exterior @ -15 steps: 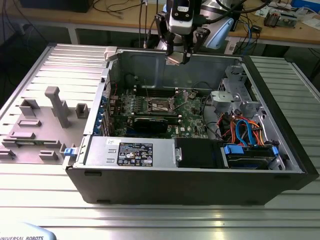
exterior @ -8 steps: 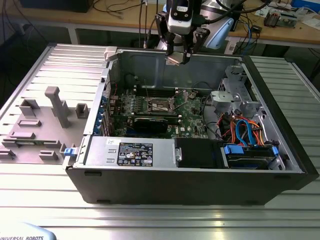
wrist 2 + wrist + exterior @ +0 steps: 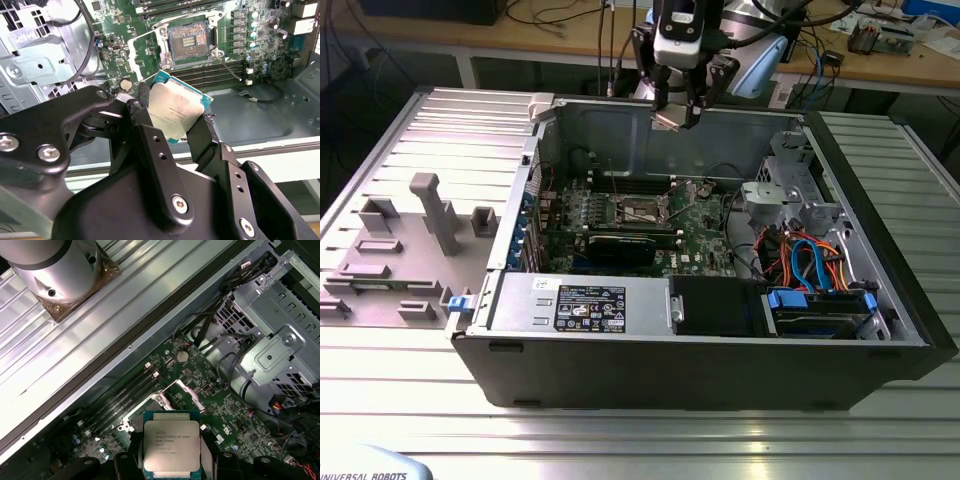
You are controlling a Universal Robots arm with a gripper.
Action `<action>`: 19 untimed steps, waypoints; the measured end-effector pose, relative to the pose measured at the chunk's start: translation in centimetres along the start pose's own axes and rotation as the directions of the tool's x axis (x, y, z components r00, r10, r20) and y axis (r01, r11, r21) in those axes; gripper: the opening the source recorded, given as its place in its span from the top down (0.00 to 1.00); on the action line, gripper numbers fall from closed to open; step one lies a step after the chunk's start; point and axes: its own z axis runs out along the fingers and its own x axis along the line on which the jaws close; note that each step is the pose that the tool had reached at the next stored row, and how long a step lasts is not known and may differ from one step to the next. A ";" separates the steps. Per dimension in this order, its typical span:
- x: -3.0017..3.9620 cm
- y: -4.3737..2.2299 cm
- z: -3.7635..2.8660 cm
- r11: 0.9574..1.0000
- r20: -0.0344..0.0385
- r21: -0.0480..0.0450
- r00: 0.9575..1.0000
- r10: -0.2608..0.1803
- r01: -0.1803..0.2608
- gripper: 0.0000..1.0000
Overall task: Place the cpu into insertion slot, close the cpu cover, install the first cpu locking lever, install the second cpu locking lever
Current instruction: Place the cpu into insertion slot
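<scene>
**Chip aloft over the open case**

The ribbed aluminium table (image 3: 640,430) carries a dark, steel-walled computer case (image 3: 720,365) lying on its side with the lid off, so the top is wide open between four upright walls; a grey plastic fixture plate (image 3: 410,230) lies at the exterior view's left. Inside, the green motherboard (image 3: 705,245) covers the floor, hemmed by a perforated silvery drive cage (image 3: 790,185) on the exterior view's right, with a long black graphics card (image 3: 620,245) on the board's near part. The gripper (image 3: 677,118) hangs by the rim of the far wall, well apart from the board; its matt black fingers (image 3: 142,120) are clamped on two opposite edges of the cpu (image 3: 175,112), a flat square with a brushed metal top and a teal border, tilted in the second wrist view. The insertion slot (image 3: 189,42) lies bare, a dark square recess in a silvery surround; beside it the cpu cover (image 3: 189,396), a thin shiny frame, stands tipped up.
</scene>
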 end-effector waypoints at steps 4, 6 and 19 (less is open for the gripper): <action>0.00 0.00 0.00 0.999 0.003 -0.001 0.999 0.036 -0.036 0.46; 0.00 0.00 0.00 0.996 0.008 -0.002 0.996 0.092 -0.092 0.46; 0.00 0.00 0.01 0.990 0.014 -0.003 0.990 0.141 -0.141 0.46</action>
